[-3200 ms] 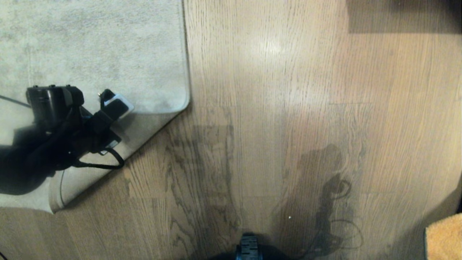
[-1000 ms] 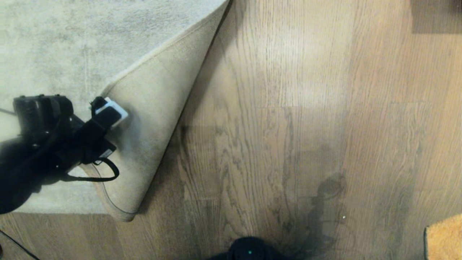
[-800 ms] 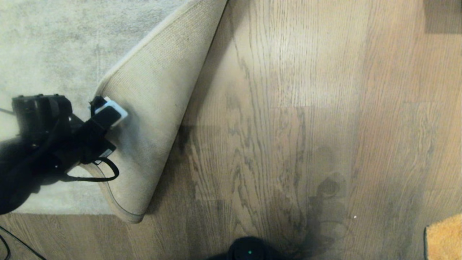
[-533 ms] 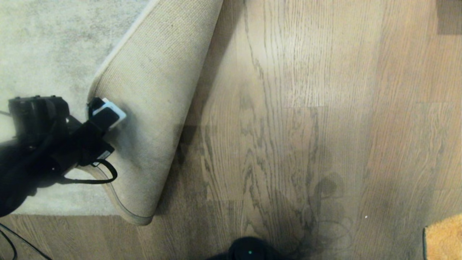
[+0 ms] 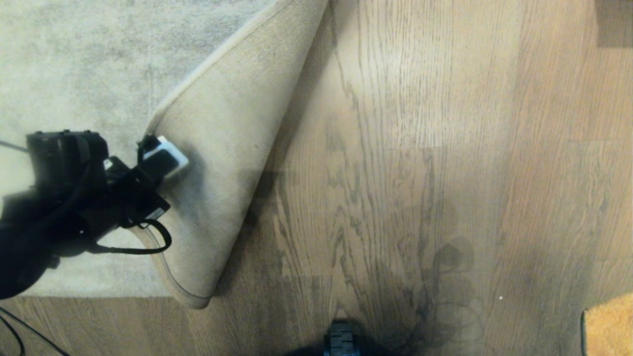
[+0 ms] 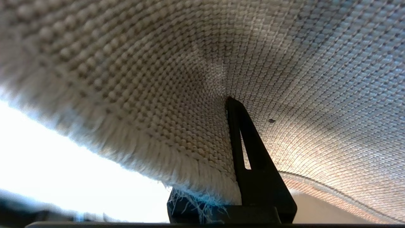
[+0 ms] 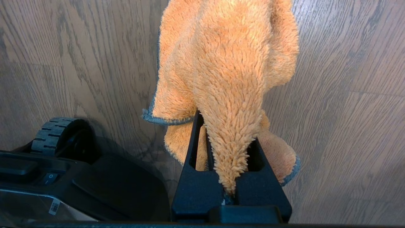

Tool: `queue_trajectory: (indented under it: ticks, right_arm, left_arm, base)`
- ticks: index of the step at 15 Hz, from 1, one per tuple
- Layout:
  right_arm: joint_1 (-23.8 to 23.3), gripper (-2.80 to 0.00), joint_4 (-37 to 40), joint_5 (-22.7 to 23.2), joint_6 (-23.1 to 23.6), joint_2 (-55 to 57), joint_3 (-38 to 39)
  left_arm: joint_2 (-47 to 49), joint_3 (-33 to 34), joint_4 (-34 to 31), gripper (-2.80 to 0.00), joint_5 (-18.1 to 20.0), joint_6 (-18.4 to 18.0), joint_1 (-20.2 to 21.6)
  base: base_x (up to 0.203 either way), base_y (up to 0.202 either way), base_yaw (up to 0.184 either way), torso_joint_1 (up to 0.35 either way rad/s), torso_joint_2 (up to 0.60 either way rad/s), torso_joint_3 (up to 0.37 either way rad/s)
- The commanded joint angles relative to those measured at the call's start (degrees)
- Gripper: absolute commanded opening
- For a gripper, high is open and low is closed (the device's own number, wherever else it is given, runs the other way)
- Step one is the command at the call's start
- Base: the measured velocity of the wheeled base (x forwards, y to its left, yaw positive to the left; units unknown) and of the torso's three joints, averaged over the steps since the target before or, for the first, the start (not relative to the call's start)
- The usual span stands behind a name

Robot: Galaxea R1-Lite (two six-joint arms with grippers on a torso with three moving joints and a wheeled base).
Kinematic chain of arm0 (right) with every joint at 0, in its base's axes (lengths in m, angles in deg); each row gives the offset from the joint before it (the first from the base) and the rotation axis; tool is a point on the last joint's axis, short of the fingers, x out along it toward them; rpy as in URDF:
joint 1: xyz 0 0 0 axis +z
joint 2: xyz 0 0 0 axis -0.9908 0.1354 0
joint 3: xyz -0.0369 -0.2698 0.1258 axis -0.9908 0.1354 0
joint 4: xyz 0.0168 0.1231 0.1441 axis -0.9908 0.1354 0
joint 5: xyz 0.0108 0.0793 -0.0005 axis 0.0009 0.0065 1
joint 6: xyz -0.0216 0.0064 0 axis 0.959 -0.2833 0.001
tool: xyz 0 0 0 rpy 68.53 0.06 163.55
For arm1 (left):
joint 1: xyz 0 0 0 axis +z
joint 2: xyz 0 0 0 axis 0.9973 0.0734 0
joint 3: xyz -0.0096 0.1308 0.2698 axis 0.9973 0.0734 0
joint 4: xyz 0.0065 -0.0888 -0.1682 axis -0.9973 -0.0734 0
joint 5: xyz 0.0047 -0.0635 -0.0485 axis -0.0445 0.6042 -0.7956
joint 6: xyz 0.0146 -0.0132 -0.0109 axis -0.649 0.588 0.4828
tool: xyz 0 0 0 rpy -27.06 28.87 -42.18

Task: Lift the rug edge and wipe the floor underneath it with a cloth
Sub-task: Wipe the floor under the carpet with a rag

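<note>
Wood-plank floor (image 5: 420, 148) fills the frame's right and centre, and with the left gripper (image 5: 165, 158) pinching the rug edge (image 5: 222, 163) folded back at left, its jaws should hold while the right gripper (image 7: 231, 177), apparently parked low, brings its clamped cloth (image 7: 227, 72) across.

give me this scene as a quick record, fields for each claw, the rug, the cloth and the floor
left claw: shut on the rug edge, holding it up
rug edge: corner of pale grey-beige short-pile rug folded back, tan woven backing facing up
right claw: shut on the cloth, above the floor
cloth: fuzzy orange rag with grey hem, hanging from the claw
floor: light brown wood-grain planks, exposed beside the fold
</note>
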Motion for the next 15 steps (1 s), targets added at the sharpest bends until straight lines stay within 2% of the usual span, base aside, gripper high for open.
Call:
queue_trajectory:
  ticks: [1, 4, 9, 12, 15]
  right_arm:
    - [0.0, -2.8, 0.1, 0.0, 0.1, 0.1, 0.0]
    - [0.0, -2.8, 0.1, 0.0, 0.1, 0.1, 0.0]
    - [0.0, -2.8, 0.1, 0.0, 0.1, 0.1, 0.0]
    - [-0.1, -2.8, 0.1, 0.0, 0.1, 0.1, 0.0]
    - [0.0, -2.8, 0.1, 0.0, 0.1, 0.1, 0.0]
  left_arm:
    - [1.6, -2.8, 0.3, -2.8, 1.5, -2.1, -1.5]
    - [3.9, -8.7, 0.3, -2.8, 5.7, -4.2, -2.4]
    - [7.6, -16.5, 0.4, -2.8, 16.4, -7.4, -0.4]
    - [8.4, -19.7, 0.9, -2.8, 19.6, -8.5, 0.7]
    - [7.1, -20.3, 0.9, -2.8, 19.0, -8.6, 0.4]
  base:
    - [0.0, 0.0, 0.0, 0.0, 0.0, 0.0]
    - [0.0, 0.0, 0.0, 0.0, 0.0, 0.0]
    - [0.0, 0.0, 0.0, 0.0, 0.0, 0.0]
    - [0.0, 0.0, 0.0, 0.0, 0.0, 0.0]
    - [0.0, 0.0, 0.0, 0.0, 0.0, 0.0]
